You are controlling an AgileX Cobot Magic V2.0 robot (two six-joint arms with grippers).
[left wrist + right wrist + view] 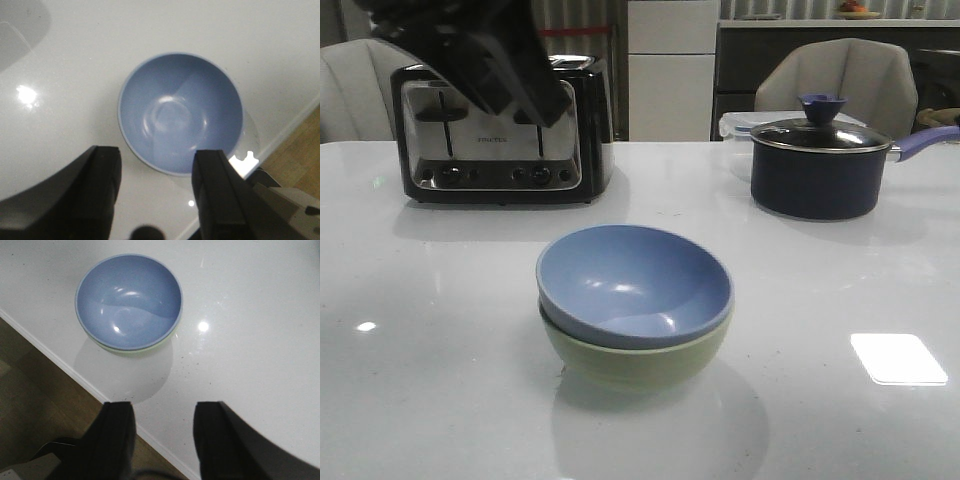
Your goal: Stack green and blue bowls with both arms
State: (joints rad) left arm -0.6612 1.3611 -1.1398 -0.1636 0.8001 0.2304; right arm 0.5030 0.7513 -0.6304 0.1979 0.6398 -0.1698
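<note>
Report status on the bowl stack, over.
Left gripper open, empty, above the stack. Right gripper open, empty, clear of it. Blue bowl nested in green bowl, slightly tilted. Nothing in the way.

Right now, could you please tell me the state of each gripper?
Left gripper: open, holding nothing.
Right gripper: open, holding nothing.

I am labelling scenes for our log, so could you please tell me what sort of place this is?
Most likely a home kitchen or dining area: a toaster and a lidded saucepan stand on a white table, with padded chairs behind it and stacked bowls in front.
</note>
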